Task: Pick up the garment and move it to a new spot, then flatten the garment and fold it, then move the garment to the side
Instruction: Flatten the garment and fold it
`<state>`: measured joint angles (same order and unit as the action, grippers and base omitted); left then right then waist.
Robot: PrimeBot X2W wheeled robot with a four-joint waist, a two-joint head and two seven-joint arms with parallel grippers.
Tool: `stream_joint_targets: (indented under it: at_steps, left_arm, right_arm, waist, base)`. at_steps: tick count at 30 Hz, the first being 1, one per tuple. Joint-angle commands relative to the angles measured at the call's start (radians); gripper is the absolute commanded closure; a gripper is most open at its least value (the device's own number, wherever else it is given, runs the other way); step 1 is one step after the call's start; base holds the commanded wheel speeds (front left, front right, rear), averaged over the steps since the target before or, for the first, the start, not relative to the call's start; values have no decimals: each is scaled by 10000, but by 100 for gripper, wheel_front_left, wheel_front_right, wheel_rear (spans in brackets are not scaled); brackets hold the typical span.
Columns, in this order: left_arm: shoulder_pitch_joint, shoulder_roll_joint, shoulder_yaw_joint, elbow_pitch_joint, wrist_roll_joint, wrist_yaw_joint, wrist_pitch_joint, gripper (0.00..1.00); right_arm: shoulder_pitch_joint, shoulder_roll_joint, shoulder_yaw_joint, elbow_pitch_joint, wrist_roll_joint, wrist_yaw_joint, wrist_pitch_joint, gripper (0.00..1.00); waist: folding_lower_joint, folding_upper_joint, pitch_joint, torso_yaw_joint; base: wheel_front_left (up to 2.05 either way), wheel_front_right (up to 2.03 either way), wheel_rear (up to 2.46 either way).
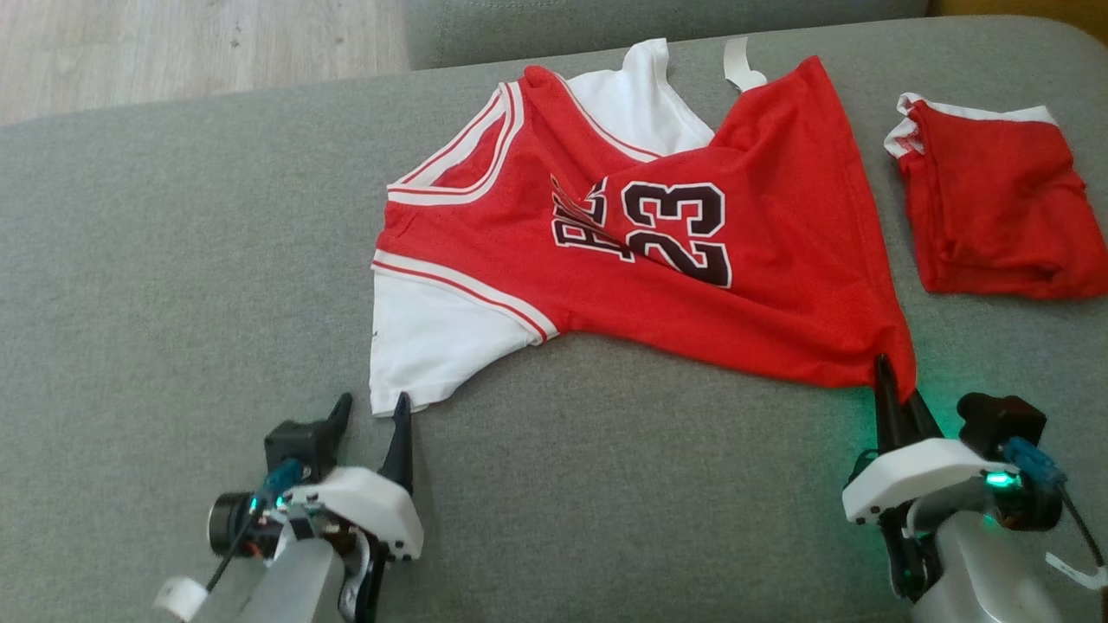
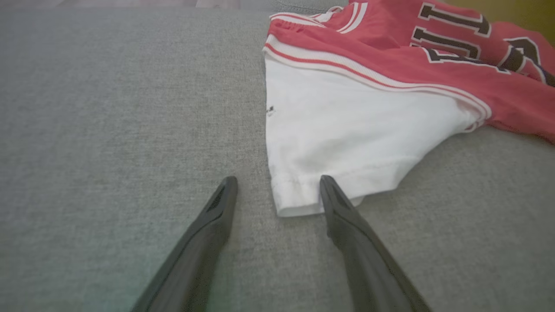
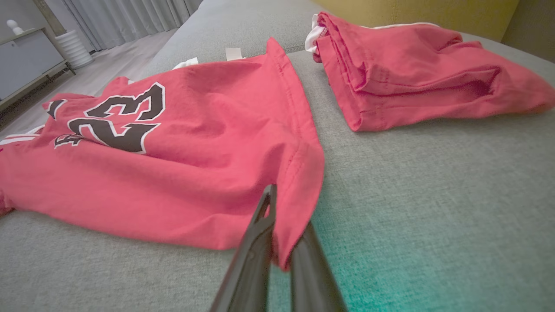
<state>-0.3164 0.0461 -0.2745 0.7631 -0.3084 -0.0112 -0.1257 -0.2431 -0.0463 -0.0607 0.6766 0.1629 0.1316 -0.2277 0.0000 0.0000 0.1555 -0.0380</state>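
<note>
Spread crumpled over middle of sofa: jersey, number side up. Pinched at near red corner by right gripper, fingers tight together on fabric. Left gripper wide apart, around near corner of white sleeve. To the right, apart from jersey: folded red bundle.

**Red and white on grey**

The basketball jersey is bright red with a white sleeve and red-and-white striped trim. Its near-black "23" is outlined in white. The smaller garment is the same red, edged in white. The sofa is flecked grey, and the floor is pale wood.
</note>
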Motion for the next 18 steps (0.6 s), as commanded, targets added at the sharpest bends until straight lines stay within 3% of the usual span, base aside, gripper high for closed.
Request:
stream_joint_targets:
  at_steps: [1, 5, 6, 7, 8, 18]
  left_arm:
    - [-366, 89, 194, 47, 3, 47, 129, 0]
    - [-489, 80, -38, 418, -78, -253, 441, 0]
    - [-509, 77, -118, 478, -100, -345, 511, 29]
    - [-528, 73, -203, 514, -124, -432, 550, 85]
    - [-540, 69, -304, 542, -143, -523, 590, 100]
    - [-577, 49, -636, -44, -792, -980, -302, 100]
  right_arm:
    - [-246, -39, 300, -344, 95, -9, -28, 100]
    - [-215, -39, 275, -419, 128, -9, -5, 100]
    - [-208, -39, 260, -429, 120, -9, 5, 100]
    - [-205, -39, 249, -437, 107, -9, 16, 100]
    - [-209, -39, 246, -445, 93, -9, 29, 100]
    - [-353, -39, 427, -691, 99, -9, 43, 100]
  waist:
    - [0, 0, 19, -10]
    - [0, 0, 35, -7]
    - [0, 0, 35, 3]
    - [0, 0, 35, 10]
    - [0, 0, 34, 12]
    - [0, 0, -139, -3]
  base:
    - [0, 0, 0]
    - [0, 0, 0]
    - [0, 0, 0]
    - [0, 0, 0]
    - [0, 0, 0]
    - [0, 0, 0]
